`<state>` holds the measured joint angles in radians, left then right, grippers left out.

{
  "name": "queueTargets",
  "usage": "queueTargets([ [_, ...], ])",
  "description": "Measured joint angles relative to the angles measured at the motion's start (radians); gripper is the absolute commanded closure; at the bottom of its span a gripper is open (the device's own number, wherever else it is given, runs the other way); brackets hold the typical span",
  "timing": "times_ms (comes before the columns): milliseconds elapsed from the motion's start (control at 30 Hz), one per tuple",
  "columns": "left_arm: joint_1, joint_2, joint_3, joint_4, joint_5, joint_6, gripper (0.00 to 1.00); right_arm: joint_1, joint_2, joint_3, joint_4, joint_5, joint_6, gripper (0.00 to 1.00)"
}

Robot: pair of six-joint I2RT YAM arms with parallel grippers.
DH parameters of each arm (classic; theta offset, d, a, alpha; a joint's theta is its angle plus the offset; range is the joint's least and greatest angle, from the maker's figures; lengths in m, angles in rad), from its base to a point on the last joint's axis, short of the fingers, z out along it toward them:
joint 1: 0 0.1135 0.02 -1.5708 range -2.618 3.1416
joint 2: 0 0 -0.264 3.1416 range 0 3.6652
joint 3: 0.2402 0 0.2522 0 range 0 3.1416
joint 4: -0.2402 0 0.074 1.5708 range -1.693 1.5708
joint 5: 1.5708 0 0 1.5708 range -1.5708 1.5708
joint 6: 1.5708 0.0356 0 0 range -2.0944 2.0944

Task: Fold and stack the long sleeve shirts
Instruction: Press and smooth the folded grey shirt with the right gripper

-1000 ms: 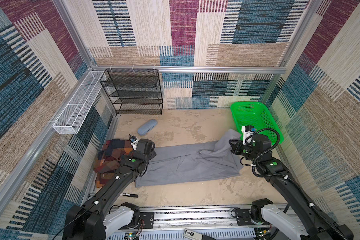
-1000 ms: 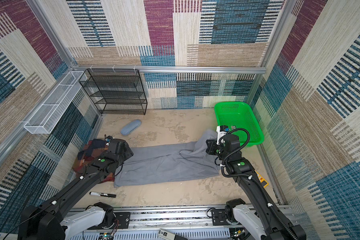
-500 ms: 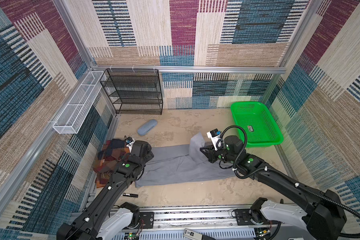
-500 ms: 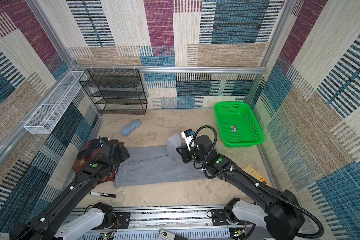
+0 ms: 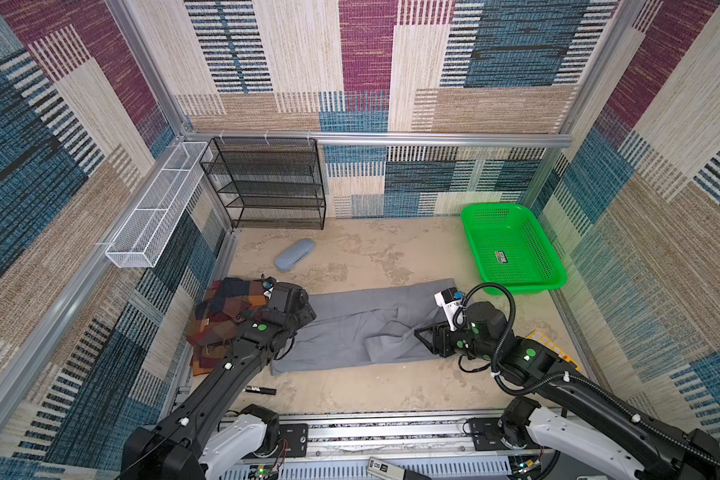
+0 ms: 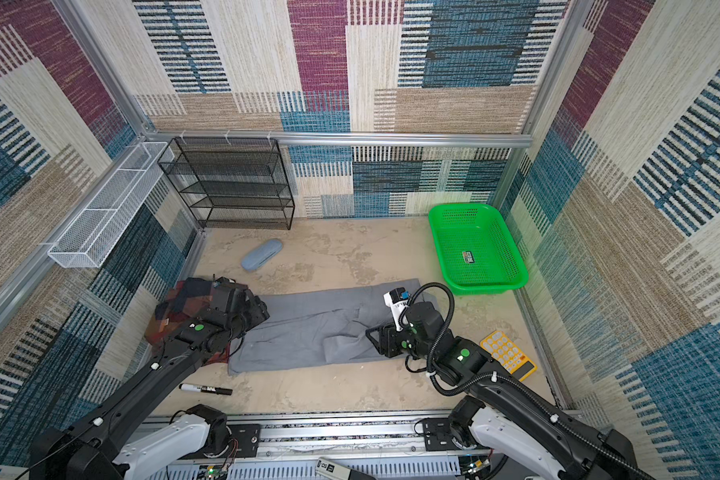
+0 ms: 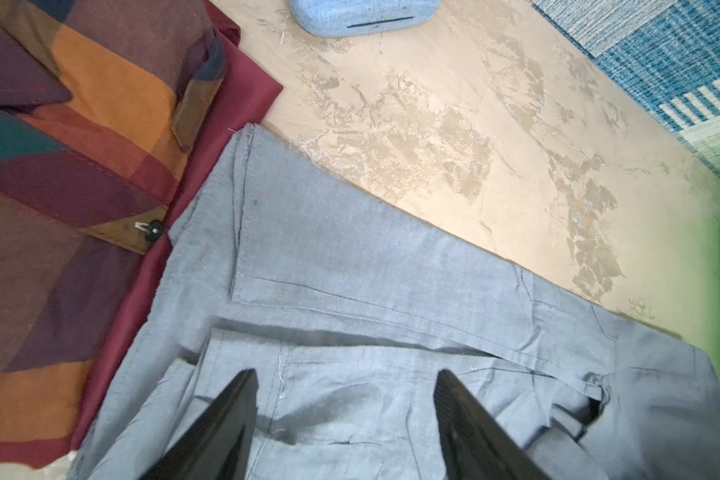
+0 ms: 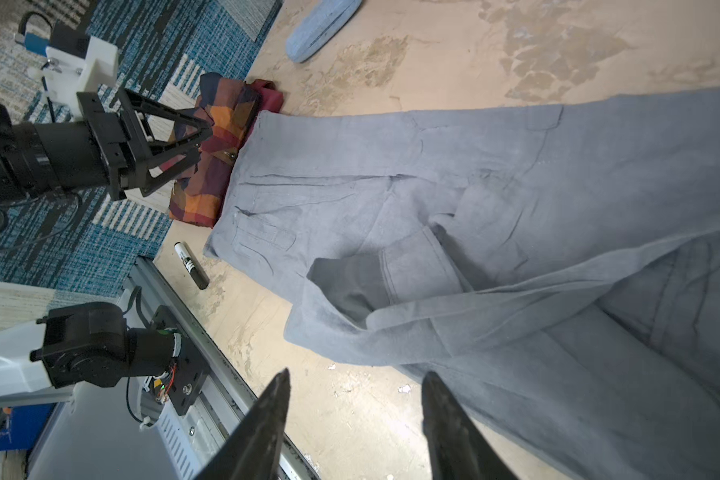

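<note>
The grey shirt (image 5: 350, 324) (image 6: 308, 324) lies flat across the floor, with a flap of its right part folded over onto it (image 8: 412, 266). The plaid shirt (image 5: 221, 316) (image 6: 171, 307) lies folded at its left end, partly under my left arm. My left gripper (image 7: 345, 376) (image 8: 202, 139) hangs open over the grey shirt's left end, nothing between its fingers. My right gripper (image 8: 356, 374) (image 5: 427, 336) (image 6: 377, 336) is open and empty, low at the shirt's near right part. Between its fingertips there is bare floor beside the cloth's edge.
A green basket (image 5: 472, 245) stands at the back right, a black wire shelf (image 5: 267, 183) at the back left, and a white wire tray (image 5: 154, 212) hangs on the left wall. A blue-grey case (image 5: 294, 260), a marker (image 5: 260, 390) and a yellow pad (image 6: 508, 353) lie on the floor.
My right gripper carried the grey shirt's right end leftward, then opened and let it drop folded onto the shirt, and drew back toward the front. The left gripper stayed open at the left end.
</note>
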<state>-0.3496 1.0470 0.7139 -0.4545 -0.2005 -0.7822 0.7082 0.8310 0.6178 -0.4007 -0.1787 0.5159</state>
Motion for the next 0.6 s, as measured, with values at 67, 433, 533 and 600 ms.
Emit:
queueTargets([
  [67, -0.008, 0.018, -0.003, 0.009, 0.009, 0.000, 0.29, 0.000, 0.074, 0.069, -0.023, 0.023, 0.000, 0.48],
  [433, -0.038, 0.077, 0.000, 0.034, 0.050, 0.000, 0.29, 0.055, 0.596, 0.340, 0.037, -0.013, -0.125, 0.62],
  [533, -0.039, 0.082, 0.000, 0.036, 0.050, 0.001, 0.29, 0.124, 0.653, 0.340, 0.035, -0.013, -0.143, 0.75],
  [600, -0.039, 0.085, 0.000, 0.039, 0.050, 0.004, 0.29, 0.151, 0.652, 0.320, 0.035, -0.018, -0.143, 0.80],
])
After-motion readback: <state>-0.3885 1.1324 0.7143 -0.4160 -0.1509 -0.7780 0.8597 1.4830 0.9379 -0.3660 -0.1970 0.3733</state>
